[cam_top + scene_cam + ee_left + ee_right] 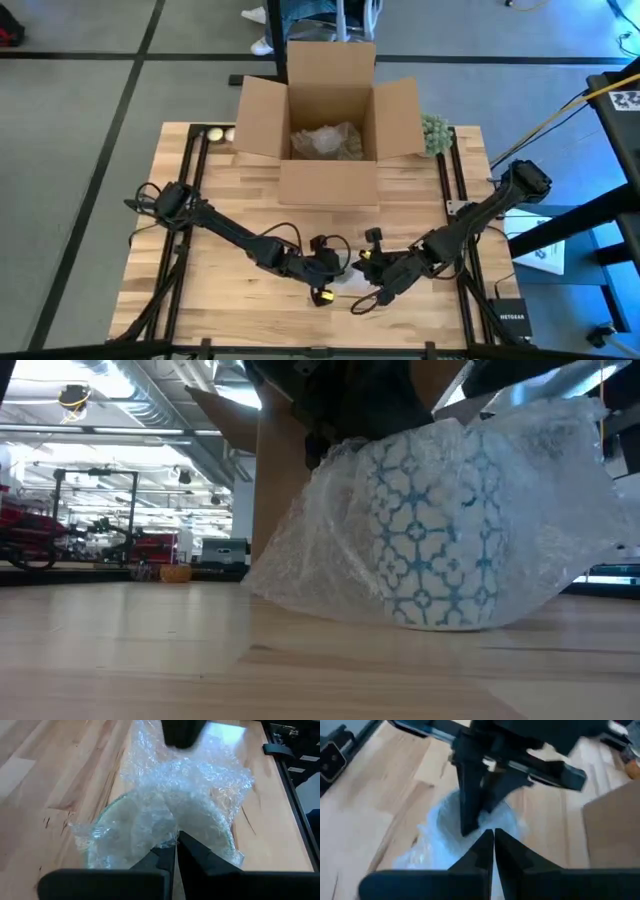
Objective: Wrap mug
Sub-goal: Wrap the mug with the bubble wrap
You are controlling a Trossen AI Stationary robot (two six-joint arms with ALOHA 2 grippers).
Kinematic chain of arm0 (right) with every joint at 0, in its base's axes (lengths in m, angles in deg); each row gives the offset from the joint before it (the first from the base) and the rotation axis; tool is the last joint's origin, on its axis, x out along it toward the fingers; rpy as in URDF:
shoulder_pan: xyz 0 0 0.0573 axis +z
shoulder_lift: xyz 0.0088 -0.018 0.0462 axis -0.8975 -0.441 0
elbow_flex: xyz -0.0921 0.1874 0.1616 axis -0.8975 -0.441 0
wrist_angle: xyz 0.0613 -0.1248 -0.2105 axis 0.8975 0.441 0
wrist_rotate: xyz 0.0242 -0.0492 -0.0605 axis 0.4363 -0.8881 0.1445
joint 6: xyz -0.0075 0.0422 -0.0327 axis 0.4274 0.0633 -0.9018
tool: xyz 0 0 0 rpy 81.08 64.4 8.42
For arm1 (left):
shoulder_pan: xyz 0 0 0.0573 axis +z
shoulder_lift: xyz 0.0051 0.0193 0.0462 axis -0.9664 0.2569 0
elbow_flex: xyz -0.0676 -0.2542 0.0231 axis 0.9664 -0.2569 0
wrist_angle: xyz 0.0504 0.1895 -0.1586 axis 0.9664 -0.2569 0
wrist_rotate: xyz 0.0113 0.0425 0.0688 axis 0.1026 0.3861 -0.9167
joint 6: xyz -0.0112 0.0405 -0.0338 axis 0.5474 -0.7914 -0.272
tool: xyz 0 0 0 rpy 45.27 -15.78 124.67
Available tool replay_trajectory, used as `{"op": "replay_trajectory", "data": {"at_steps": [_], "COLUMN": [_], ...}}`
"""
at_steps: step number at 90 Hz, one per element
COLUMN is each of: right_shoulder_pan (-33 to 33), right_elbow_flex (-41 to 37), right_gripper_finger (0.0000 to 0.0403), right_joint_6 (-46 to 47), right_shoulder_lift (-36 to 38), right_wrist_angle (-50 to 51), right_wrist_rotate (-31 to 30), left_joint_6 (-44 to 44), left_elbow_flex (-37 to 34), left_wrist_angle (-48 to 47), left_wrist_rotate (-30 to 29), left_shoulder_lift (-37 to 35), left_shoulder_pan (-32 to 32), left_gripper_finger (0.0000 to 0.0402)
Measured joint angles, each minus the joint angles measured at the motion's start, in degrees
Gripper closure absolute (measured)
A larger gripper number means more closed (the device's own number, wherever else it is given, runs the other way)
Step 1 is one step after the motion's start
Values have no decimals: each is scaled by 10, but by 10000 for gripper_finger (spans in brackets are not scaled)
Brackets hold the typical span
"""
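Mug (435,530) stands upright on the surface (210,290), directly under both grippers. Left gripper (175,851) has fingers pinched together on the wrap (200,785) at its mouth; right gripper has fingers shut above the wrap.

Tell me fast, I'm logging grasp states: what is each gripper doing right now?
Left gripper: shut on the bubble wrap over the mug.
Right gripper: shut and empty, above the bubble wrap.
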Motion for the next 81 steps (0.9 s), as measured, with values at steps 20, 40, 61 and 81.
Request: {"op": "replay_trajectory", "data": {"at_steps": [20, 40, 61, 81], "right_shoulder_pan": [8, -2, -38, -58], "right_elbow_flex": [-67, -96, -96, -96], "right_gripper_finger": [402, 402, 402, 402], "right_joint_6": [74, 13, -36, -40], "right_shoulder_lift": [-1, -1, -1, -16], "right_wrist_angle": [18, -185, -236, -251], "right_wrist_rotate": [37, 24, 34, 52], "left_joint_6": [0, 0, 1, 1], "left_elbow_flex": [0, 0, -1, -1], "left_wrist_angle": [7, 4, 4, 5], "left_wrist_rotate": [0, 0, 0, 0], "left_shoulder_lift": [0, 0, 0, 0], "left_shoulder_pan": [0, 0, 0, 0], "left_gripper_finger": [402, 402, 402, 402]}}
